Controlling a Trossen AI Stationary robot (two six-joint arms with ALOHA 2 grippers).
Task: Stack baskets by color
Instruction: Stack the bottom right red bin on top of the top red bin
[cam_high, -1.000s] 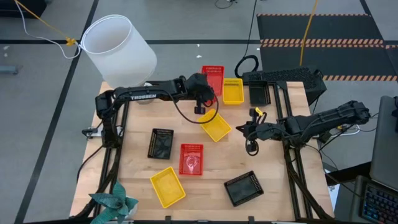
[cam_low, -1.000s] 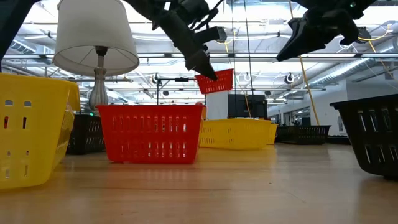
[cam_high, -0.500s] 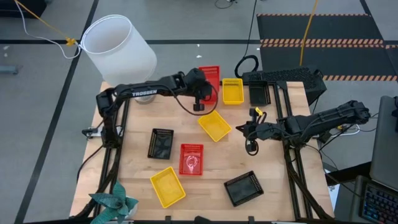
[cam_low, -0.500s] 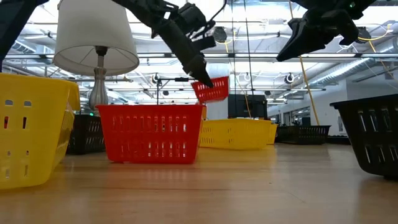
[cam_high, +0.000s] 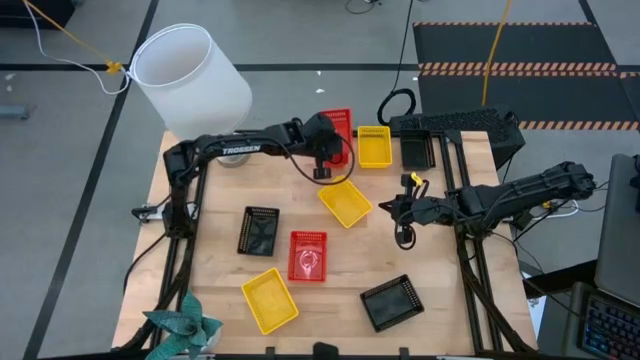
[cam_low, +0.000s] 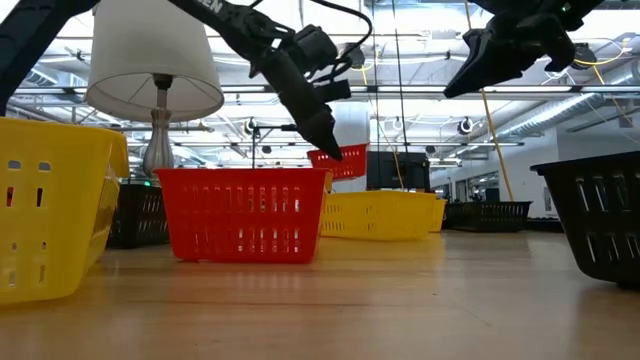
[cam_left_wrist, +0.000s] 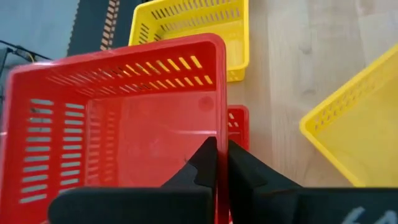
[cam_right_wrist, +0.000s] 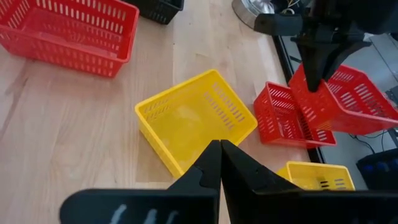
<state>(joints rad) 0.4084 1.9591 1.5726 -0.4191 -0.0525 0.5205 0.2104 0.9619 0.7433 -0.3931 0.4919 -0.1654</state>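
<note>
Left hand (cam_left_wrist: 216, 163) pinching red basket (cam_left_wrist: 118, 118) wall, above another red basket (cam_right_wrist: 280, 117).

The table (cam_high: 225, 200) is seen to be of pale wood, smooth, with a faint grain and a soft sheen in the low view. The red basket (cam_left_wrist: 124, 118) is shown as moulded plastic with slotted walls and a slightly glossy floor; the yellow basket (cam_right_wrist: 193, 121) has the same perforated plastic and a dull shine inside, and the black basket (cam_high: 392, 302) looks matt. The left gripper (cam_left_wrist: 216, 163) is formed of dark, matt fingers. The lampshade (cam_low: 155, 60) appears white and matt, on a shiny metal stem
</note>
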